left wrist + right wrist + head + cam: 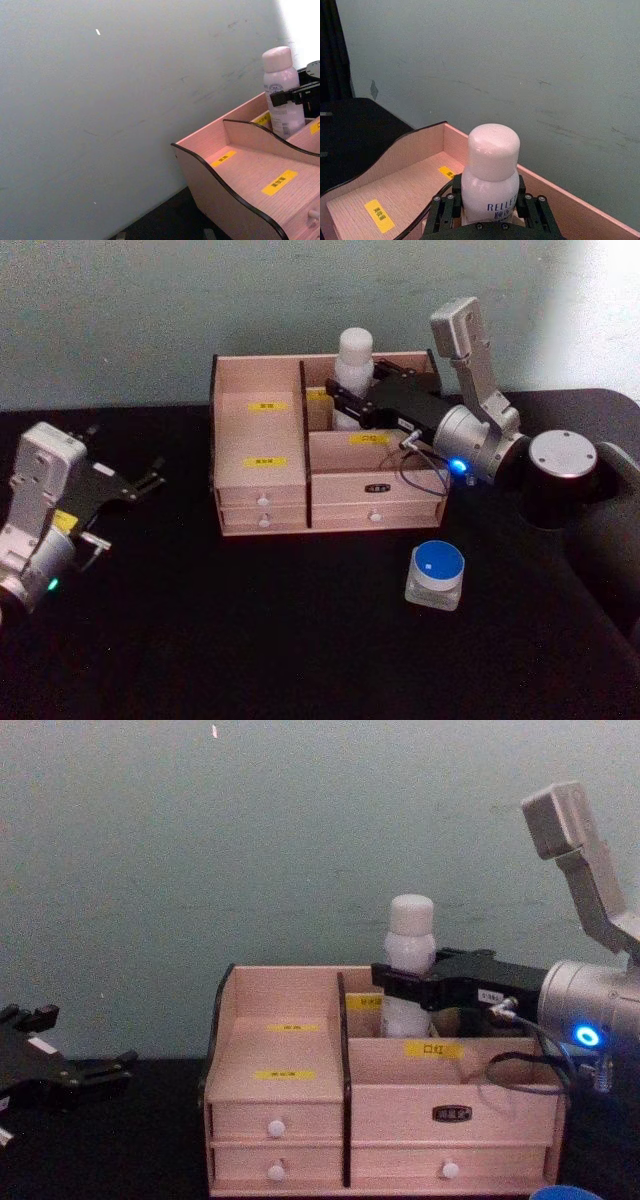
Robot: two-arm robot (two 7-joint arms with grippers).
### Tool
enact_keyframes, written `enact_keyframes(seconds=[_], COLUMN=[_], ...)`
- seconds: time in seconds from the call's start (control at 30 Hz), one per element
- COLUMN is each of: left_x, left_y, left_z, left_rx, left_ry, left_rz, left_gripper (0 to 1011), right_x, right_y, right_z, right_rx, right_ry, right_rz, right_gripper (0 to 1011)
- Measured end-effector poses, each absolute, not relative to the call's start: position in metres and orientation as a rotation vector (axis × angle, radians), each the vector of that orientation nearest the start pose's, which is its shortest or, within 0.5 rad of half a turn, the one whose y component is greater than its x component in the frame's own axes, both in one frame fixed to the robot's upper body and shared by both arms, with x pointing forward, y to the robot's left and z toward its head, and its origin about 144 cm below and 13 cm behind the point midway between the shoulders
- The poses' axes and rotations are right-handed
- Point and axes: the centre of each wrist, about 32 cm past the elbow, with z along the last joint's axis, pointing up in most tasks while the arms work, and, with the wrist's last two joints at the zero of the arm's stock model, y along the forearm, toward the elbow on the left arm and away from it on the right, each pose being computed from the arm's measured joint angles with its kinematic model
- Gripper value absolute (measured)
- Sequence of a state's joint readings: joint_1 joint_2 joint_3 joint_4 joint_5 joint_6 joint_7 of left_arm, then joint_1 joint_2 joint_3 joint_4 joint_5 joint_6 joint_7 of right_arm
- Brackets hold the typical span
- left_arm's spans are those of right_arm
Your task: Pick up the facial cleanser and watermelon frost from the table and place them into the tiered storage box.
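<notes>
Head view: the right gripper [348, 400] reaches over the storage box [262, 465] from its right side. It is clamped on the white cleanser bottle [355, 352], with a finger on each side of the bottle's body. The bottle stands upright in the box's back compartment, just right of the middle divider, its cap above the rim. The box sits toward the table's [250, 650] back edge, drawers facing the robot. A small blue-lidded jar [437, 570] rests on the table near the box's right front corner, apart from it. The left gripper [125, 502] hangs near the table's left edge, fingers spread and empty.
</notes>
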State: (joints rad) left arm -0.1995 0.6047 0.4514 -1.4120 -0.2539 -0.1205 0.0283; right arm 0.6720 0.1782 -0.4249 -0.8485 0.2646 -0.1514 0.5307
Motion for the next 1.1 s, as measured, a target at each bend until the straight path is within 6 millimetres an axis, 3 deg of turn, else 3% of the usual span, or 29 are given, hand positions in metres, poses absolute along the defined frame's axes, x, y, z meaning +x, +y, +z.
enact_keyframes(seconds=[0.9,1.1], left_x=[0.4886,0.4886], left_y=[0.3097,0.3097], left_z=[1.1397,1.1398], left_rx=[0.305,0.304], left_ry=[-0.285,-0.285], left_rz=[1.248,1.248], left_gripper=[1001,1001], right_x=[0.6263,0.6263], right_y=[-0.2187,-0.2191], right_z=[1.1759,1.1759], right_rx=[-0.113,-0.112], right_ry=[-0.095,-0.096], right_rz=[-0.836,-0.837], right_gripper=[591,760])
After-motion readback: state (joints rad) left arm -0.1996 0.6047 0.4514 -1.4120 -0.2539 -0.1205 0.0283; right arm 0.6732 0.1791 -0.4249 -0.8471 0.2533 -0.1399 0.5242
